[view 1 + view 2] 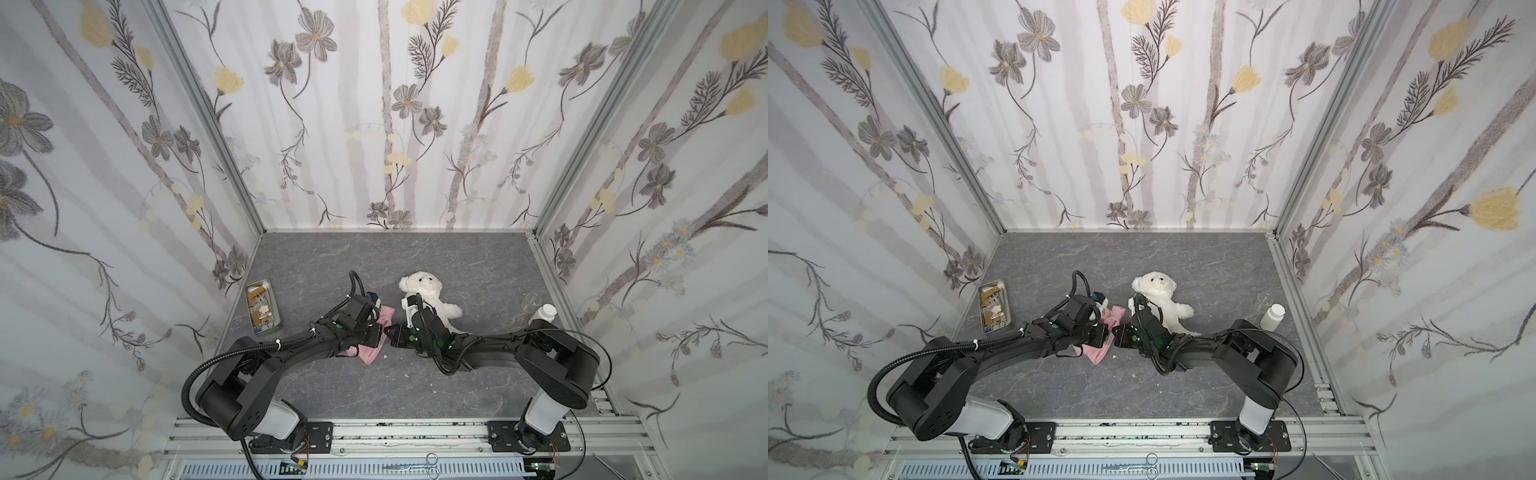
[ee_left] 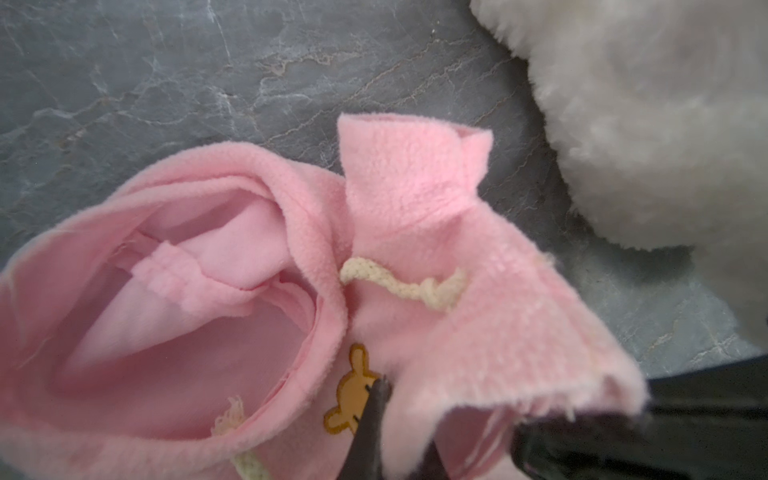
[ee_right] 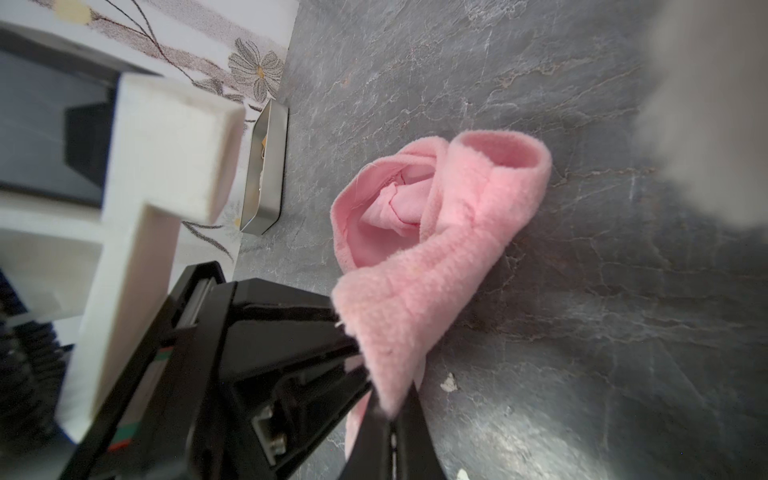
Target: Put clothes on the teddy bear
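Note:
The white fluffy teddy bear (image 1: 428, 297) (image 1: 1160, 296) lies on the grey table, head toward the back wall. In the left wrist view its fur (image 2: 644, 124) fills one corner. To its left a pink hoodie (image 1: 371, 353) (image 1: 1099, 354) lies crumpled under both gripper heads, which meet tip to tip. My left gripper (image 2: 403, 419) (image 1: 381, 332) is shut on the hoodie's (image 2: 208, 311) front, beside a small orange embroidered bear face (image 2: 351, 395). My right gripper (image 3: 390, 411) (image 1: 391, 332) is shut on the hem of the hoodie (image 3: 436, 249), close to the left gripper's black body (image 3: 257, 353).
A metal tin (image 1: 262, 306) of small parts stands at the left wall. At the right wall stand a white bottle (image 1: 544, 313) and a clear glass (image 1: 530, 300). Scissors (image 1: 415, 467) lie on the front rail. Small white scraps (image 3: 449, 382) dot the table.

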Controlling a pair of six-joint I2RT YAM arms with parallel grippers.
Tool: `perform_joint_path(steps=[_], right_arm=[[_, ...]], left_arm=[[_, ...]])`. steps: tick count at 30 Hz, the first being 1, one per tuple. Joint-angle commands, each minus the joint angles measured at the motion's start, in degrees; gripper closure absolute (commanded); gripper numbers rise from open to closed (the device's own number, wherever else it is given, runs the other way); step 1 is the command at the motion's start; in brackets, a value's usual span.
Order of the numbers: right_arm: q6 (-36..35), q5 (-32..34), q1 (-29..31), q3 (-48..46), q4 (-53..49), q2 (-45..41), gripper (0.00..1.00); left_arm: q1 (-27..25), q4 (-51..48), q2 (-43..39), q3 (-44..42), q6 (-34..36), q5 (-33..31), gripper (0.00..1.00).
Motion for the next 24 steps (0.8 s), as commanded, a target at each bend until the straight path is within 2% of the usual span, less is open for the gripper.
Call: perform_joint_path(steps=[1,4,10,14,16,20,24], right_arm=[[-0.5,0.7,-0.2,-0.2,1.1,-0.2,1.0],[-0.6,1.0,-0.4,-0.2,0.8,-0.2,1.0],[-1.9,2.7,-0.7,0.7,-1.6,0.0,1.0],[-6.9,4.5,-1.0,5.2,-7.0,1.3,1.0],[-10.2,5.1,-1.3,7.0,-10.0,1.3,0.92],[-17.5,4.8,-1.7,7.6,-13.0,-2.7,0.7],[-24.2,4.6,-2.2,6.9,-20.1,-9.7,0.57]], left_arm=[[0.0,1.2,-0.3,0.4,0.2,-0.6,0.96],[0.0,1.2,-0.4,0.0,-0.4,-0.4,1.0],[0.2,1.0,-1.9,-0.7,-1.7,-0.1,1.0],[0.4,1.0,-2.6,-0.8,-6.4,0.3,1.0],[0.7,0.7,-2.6,-0.3,-9.4,-0.4,1.0],[2.1,0.6,-2.0,0.7,-13.3,0.8,1.0],[3.7,0.6,-0.1,1.6,-14.9,1.6,1.0]])
